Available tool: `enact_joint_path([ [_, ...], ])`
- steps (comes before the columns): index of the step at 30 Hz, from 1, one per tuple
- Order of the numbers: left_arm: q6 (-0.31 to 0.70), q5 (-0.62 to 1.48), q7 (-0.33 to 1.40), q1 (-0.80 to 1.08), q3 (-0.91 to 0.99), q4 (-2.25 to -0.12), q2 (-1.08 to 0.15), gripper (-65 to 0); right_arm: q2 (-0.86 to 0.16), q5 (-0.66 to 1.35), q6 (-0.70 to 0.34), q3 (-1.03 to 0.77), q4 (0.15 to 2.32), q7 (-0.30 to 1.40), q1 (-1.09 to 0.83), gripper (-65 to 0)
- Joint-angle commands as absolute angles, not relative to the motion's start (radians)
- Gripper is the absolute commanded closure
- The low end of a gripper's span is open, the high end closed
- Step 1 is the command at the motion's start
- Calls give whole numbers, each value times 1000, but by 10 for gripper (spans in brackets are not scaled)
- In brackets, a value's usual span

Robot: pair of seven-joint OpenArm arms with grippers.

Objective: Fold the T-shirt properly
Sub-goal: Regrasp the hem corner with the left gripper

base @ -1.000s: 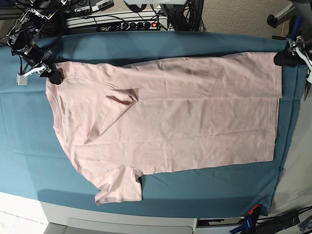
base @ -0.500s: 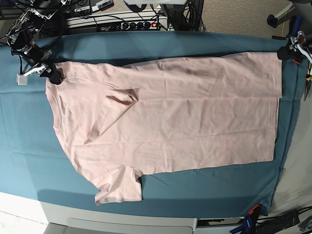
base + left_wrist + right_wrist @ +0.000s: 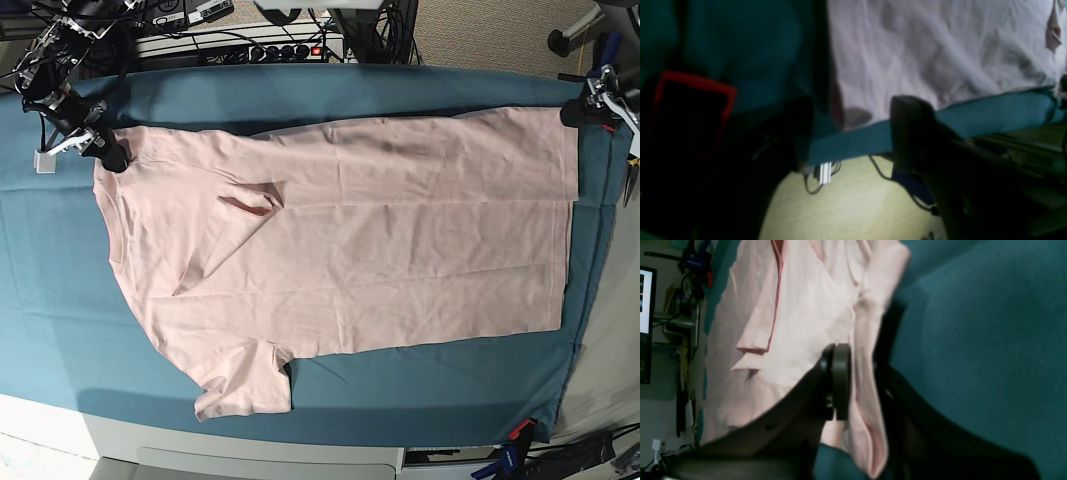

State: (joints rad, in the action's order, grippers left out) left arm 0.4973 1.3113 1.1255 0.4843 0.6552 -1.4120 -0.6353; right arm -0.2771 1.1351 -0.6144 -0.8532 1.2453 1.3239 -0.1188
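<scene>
The pale pink T-shirt lies on the teal cloth with its back part folded over toward the front, collar to the left and hem to the right, plain side up, with a small fold near the upper chest. My right gripper is at the shirt's back-left shoulder corner. In the right wrist view this gripper is shut on a bunched fold of the T-shirt. My left gripper hovers at the back-right hem corner. The left wrist view shows the left gripper open, its fingers either side of the T-shirt corner, not touching it.
The teal tablecloth covers the table and hangs over the right edge. Cables and a power strip lie behind the table. Clamps hold the cloth at the front right corner. A red-edged dark object shows at the left.
My left gripper has shifted slightly at the back-right hem corner and stays open. The right gripper has kept its hold on the shoulder, staying still.
</scene>
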Motion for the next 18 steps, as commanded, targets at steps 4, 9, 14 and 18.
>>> enact_joint_path([
  [4, 497, 1357, 1130, 485, 663, -1420, -654, -325, -286, 1155, -610, -852, 1250, 1336, -118, -74],
  [9, 521, 1404, 1145, 485, 663, -1420, -644, -306, -286, 1155, -610, -852, 1250, 1336, -118, -74],
  [14, 524, 1419, 1149, 485, 663, -1421, -632, -282, -286, 1155, -610, -852, 1250, 1336, -119, -74],
  [18, 524, 1409, 1148, 485, 663, -1421, -632, -282, -286, 1155, -610, -852, 1250, 1336, -119, -74],
])
